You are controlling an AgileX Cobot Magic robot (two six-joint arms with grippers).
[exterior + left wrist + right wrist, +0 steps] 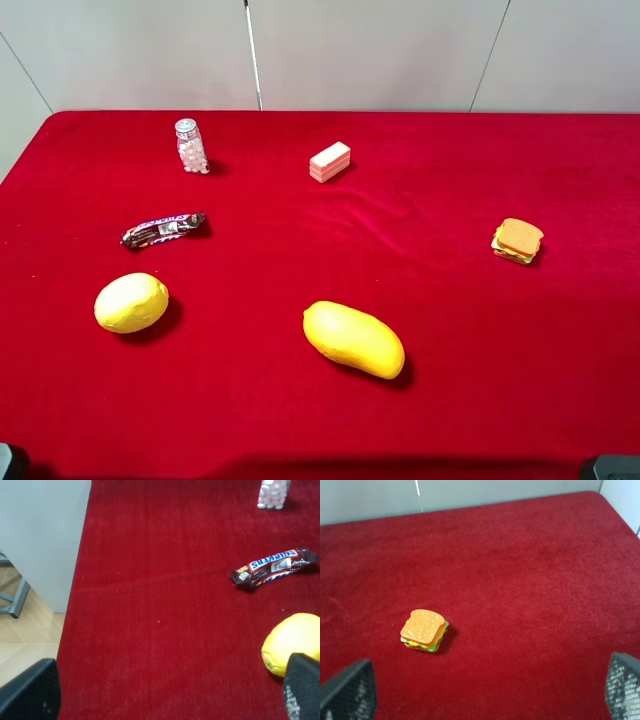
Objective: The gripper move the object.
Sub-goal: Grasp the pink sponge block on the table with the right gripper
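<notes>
Object [330, 161] far from both end effectors [166, 694] [486, 690]

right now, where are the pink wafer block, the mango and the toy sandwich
pink wafer block [330, 161], exterior high view, centre of the block
mango [354, 339], exterior high view, middle of its body
toy sandwich [422, 626], right wrist view, orange top slice
</notes>
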